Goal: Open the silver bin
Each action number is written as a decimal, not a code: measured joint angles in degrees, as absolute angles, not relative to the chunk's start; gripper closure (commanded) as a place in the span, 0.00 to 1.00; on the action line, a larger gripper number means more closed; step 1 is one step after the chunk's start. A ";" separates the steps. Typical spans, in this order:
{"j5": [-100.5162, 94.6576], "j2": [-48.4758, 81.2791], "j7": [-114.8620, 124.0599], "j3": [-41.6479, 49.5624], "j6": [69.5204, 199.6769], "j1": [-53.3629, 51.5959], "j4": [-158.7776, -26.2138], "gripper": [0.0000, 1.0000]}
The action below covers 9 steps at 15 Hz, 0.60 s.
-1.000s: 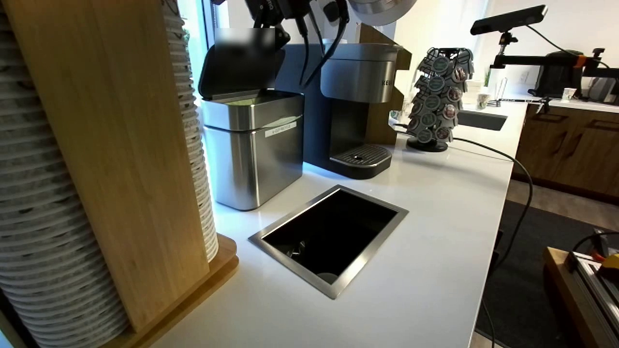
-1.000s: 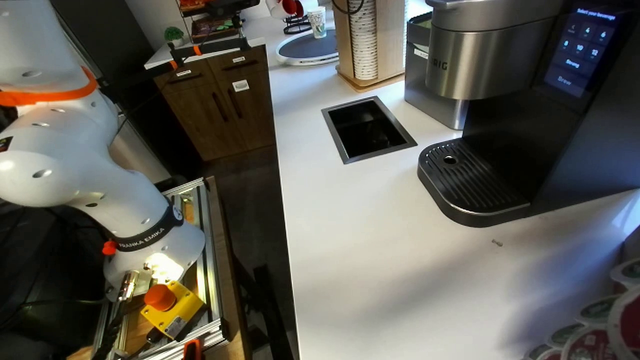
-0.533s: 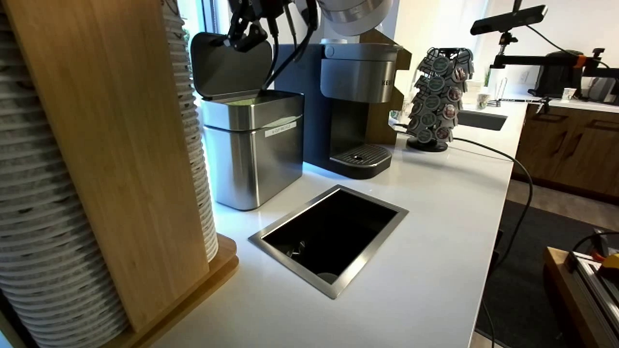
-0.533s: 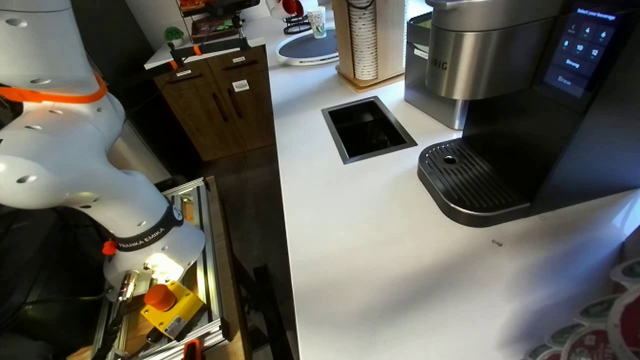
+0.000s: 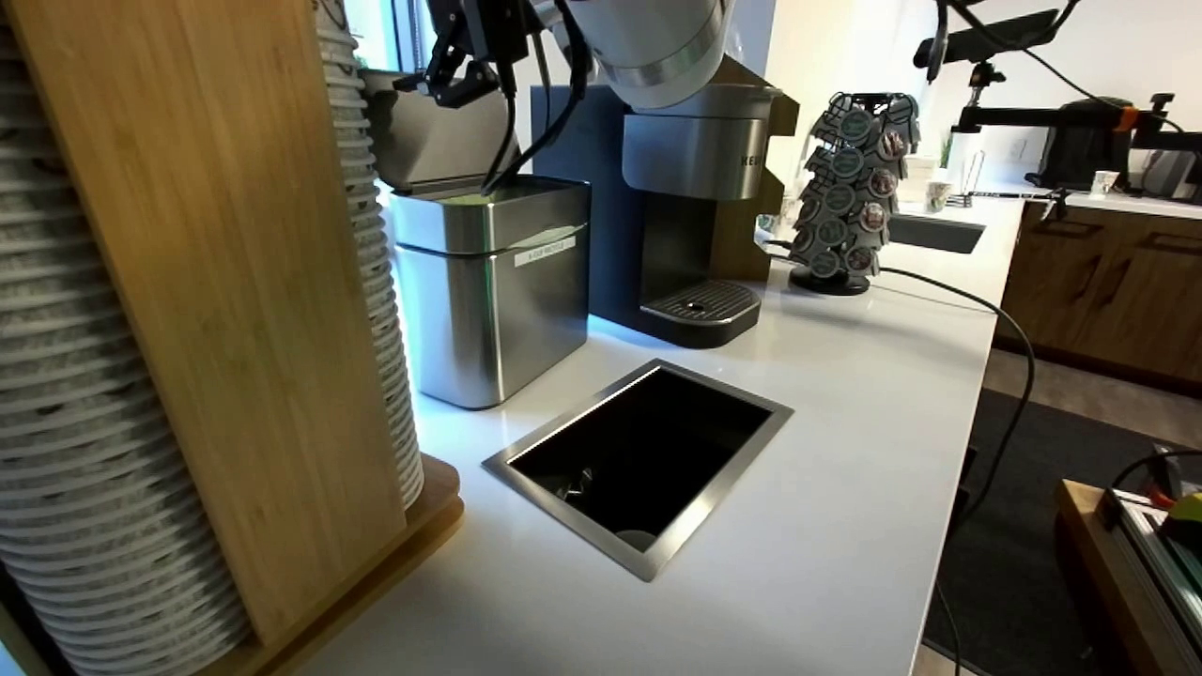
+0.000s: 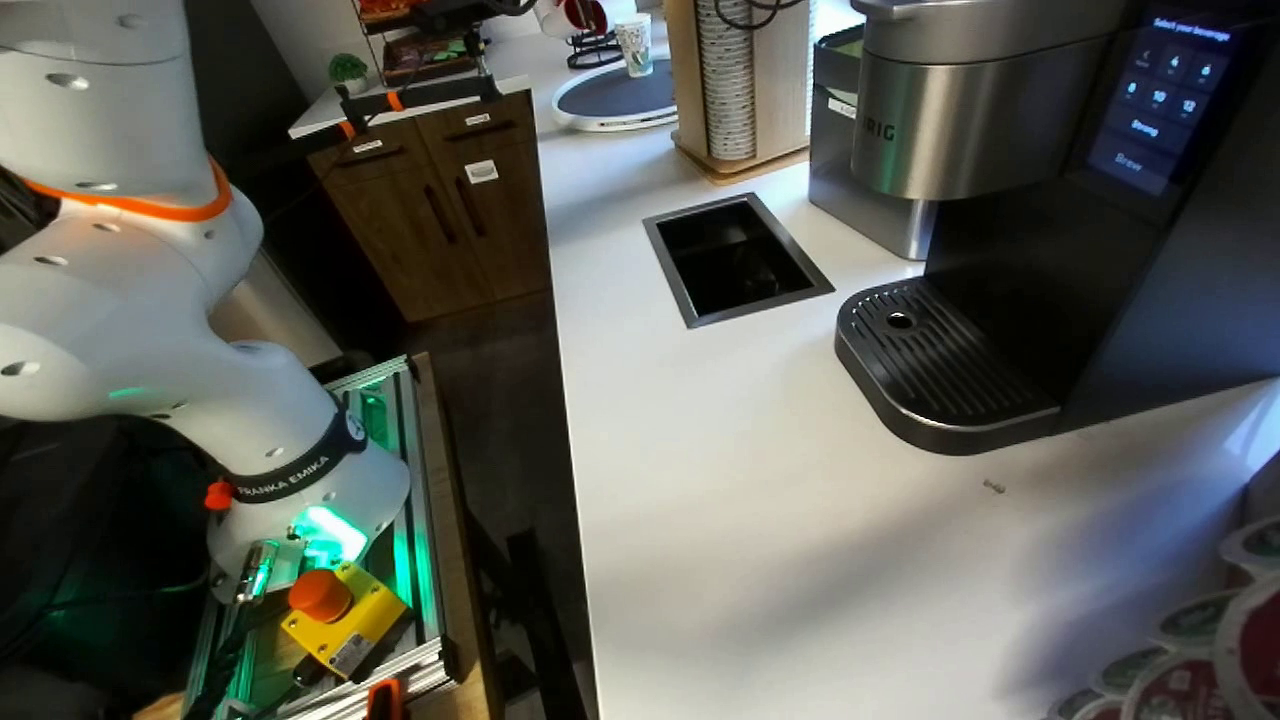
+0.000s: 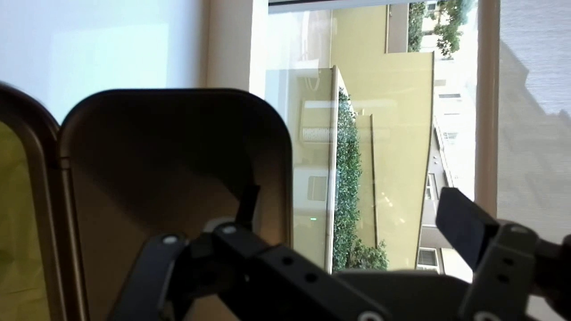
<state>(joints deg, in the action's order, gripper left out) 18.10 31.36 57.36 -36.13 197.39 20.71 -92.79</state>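
The bin (image 5: pixel 535 310) stands on the counter (image 5: pixel 826 451), and its lid (image 5: pixel 441 141) is tipped up at the back, so the top looks open. In an exterior view the coffee maker (image 5: pixel 671 211) sits just by the bin at two o'clock, and the black hole (image 5: pixel 648 451) in the counter is near it, between four and five o'clock. The gripper (image 7: pixel 350 209) is up by the lid, close to twelve o'clock from the bin. Its two fingers (image 7: pixel 464 223) are spread wide and hold nothing. In the wrist view the lid's dark inside is at nine o'clock, and one finger is in front of its edge, but I can't tell if they touch. Farther out the same way there is yellow-green stuff (image 7: pixel 20 223) inside the bin. I think the opening is done, or very nearly, and the last bit is to be sure the lid stays back by itself. Next, I would lift the gripper slowly up and away, with the fingers kept apart so they don't hook the lid. A black cable (image 5: pixel 579 75) hangs in front of the bin's mouth in an exterior view, so a quick pull might bump the lid and make it drop.
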 measured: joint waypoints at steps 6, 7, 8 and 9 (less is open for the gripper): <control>15.18 30.60 56.86 -39.54 197.28 25.57 -94.22 0.00; 15.50 28.99 56.64 -38.97 196.77 26.21 -95.17 0.00; 15.91 26.86 56.36 -37.80 195.87 26.65 -96.31 0.00; 16.44 24.23 55.93 -36.00 194.28 26.91 -97.74 0.00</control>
<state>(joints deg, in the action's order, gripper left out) 16.44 24.23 55.93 -36.00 194.28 26.91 -97.74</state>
